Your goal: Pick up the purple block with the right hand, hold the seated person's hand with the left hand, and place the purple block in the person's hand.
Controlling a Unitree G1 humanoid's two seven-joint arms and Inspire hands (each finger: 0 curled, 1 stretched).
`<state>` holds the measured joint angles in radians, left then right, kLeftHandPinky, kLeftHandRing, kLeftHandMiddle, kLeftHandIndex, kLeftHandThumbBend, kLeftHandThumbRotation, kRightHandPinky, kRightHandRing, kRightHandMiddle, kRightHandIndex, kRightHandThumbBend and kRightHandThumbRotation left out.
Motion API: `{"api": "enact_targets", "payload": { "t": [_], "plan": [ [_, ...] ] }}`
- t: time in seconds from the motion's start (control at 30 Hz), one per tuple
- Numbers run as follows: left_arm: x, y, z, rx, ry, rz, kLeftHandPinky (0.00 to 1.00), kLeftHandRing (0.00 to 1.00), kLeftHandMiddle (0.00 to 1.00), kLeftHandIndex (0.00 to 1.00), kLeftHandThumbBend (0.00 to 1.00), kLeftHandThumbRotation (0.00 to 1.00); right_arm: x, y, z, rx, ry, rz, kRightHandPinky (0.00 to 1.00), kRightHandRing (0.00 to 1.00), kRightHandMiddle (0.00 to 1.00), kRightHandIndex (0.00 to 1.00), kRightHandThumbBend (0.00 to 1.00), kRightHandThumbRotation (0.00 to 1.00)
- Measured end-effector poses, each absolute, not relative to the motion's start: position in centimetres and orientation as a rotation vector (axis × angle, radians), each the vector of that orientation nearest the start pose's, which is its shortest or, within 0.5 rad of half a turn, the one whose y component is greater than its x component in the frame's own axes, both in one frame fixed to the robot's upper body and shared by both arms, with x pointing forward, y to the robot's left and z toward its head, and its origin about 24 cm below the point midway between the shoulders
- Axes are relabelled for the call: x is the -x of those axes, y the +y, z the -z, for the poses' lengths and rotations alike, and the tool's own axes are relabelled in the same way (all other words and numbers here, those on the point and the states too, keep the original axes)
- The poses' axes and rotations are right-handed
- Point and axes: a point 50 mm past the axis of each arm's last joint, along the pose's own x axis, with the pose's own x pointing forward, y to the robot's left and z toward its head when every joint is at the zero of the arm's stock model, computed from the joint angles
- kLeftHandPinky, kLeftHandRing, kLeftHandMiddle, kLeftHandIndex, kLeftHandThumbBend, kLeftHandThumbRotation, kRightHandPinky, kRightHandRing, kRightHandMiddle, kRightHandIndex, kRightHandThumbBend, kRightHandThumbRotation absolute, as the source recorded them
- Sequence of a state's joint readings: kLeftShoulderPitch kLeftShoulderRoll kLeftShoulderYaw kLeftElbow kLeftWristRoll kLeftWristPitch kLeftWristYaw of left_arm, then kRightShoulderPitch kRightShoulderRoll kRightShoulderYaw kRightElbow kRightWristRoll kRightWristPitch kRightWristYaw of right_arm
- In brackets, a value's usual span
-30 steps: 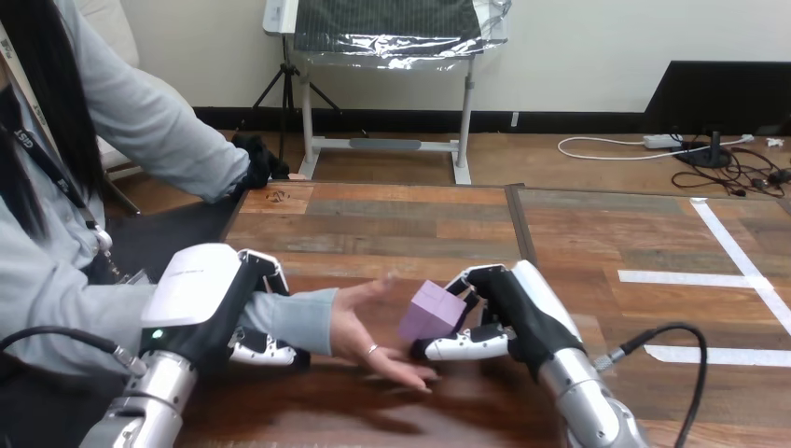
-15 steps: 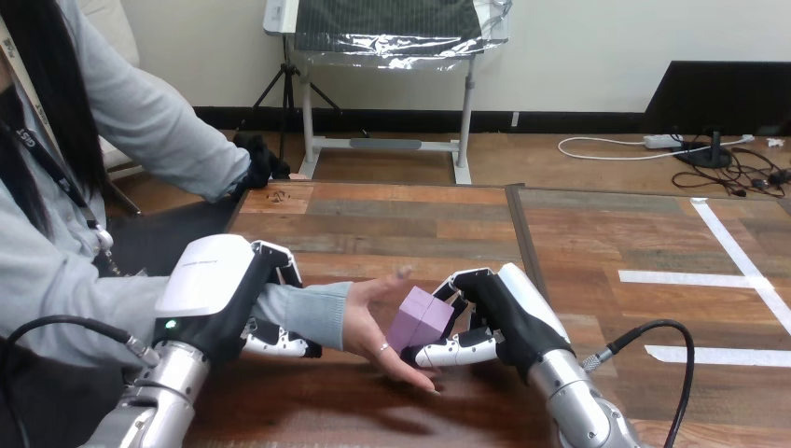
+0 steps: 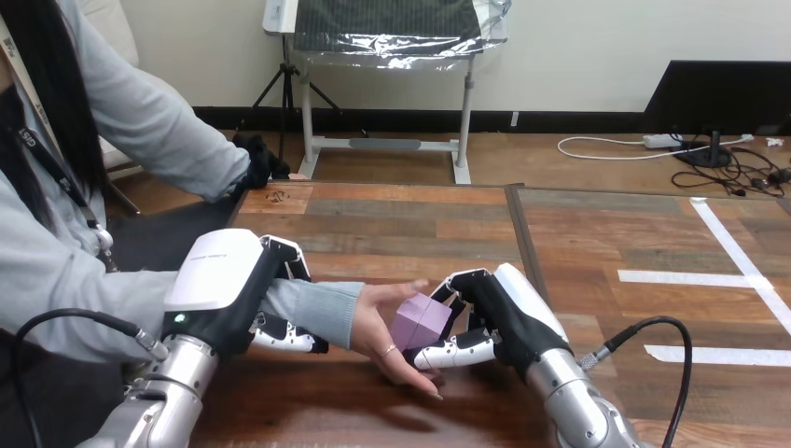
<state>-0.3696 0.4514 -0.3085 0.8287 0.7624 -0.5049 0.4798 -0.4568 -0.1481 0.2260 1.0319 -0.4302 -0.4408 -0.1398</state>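
The purple block [image 3: 418,320] sits between the person's hand [image 3: 387,331] and my right hand [image 3: 499,322], low in the middle of the table. My right hand has fingers and thumb curled round the block, pressing it against the person's open palm. My left hand [image 3: 233,289] is at the lower left, its fingers and thumb curled round the person's grey-sleeved wrist [image 3: 312,313]. The person's palm faces right, fingers spread around the block.
The wooden table [image 3: 420,224] stretches bare beyond the hands. White tape strips [image 3: 709,280] mark its right side. The person's other arm [image 3: 177,149] rests at the table's far left corner.
My right hand has carried the block a little left into the person's palm. My left hand and the person's forearm have shifted slightly right and up.
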Motion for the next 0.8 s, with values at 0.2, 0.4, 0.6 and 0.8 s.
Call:
{"api": "enact_targets", "payload": {
  "t": [0.2,0.4,0.6,0.8],
  "plan": [
    [-29.27,19.79,-0.46,-1.166,-0.247,0.195,0.27,0.29,0.33,0.35,0.95,0.19,-30.10,-12.76,2.74,0.658,0.083,-0.321,0.07,0.11,0.17,0.20,0.36,0.12],
    [-29.38,19.72,-0.39,-1.172,-0.244,0.204,0.27,0.29,0.33,0.35,0.95,0.19,-30.10,-12.75,2.75,0.660,0.084,-0.322,0.07,0.11,0.17,0.20,0.36,0.13],
    [-29.57,19.66,-0.36,-1.181,-0.240,0.213,0.27,0.29,0.34,0.35,0.96,0.19,-30.09,-12.74,2.75,0.661,0.084,-0.323,0.07,0.11,0.17,0.20,0.37,0.13],
    [-29.66,19.58,-0.35,-1.181,-0.239,0.215,0.26,0.29,0.33,0.35,0.96,0.20,-30.10,-12.76,2.75,0.663,0.083,-0.321,0.07,0.11,0.17,0.20,0.37,0.12]
  ]
}}
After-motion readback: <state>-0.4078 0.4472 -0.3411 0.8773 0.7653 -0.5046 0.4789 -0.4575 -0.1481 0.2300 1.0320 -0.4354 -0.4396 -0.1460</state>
